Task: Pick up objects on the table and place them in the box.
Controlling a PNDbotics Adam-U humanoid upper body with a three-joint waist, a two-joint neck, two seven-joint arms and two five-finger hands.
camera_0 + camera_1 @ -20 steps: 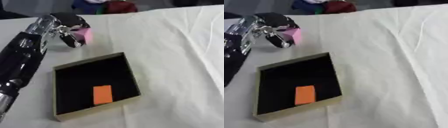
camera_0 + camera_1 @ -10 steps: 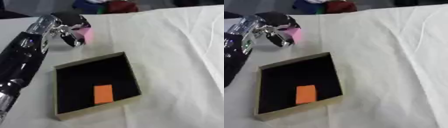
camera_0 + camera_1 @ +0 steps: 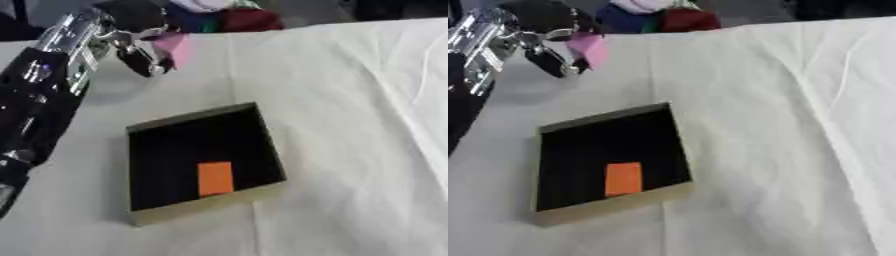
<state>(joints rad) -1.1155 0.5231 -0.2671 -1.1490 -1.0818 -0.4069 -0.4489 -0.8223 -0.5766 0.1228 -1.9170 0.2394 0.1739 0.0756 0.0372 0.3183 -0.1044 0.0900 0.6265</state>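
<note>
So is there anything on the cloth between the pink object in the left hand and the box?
Nothing: in the left eye view only bare white tablecloth separates the pink object, held in the left hand, from the box.

Both head eyes look down, seemingly steeply, sharing the box (image 3: pixel 203 162).

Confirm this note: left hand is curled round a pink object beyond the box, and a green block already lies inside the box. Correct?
Not quite: the block inside the box is orange, not green, as the left eye view shows. The left hand is indeed curled round the pink object beyond the box.
</note>
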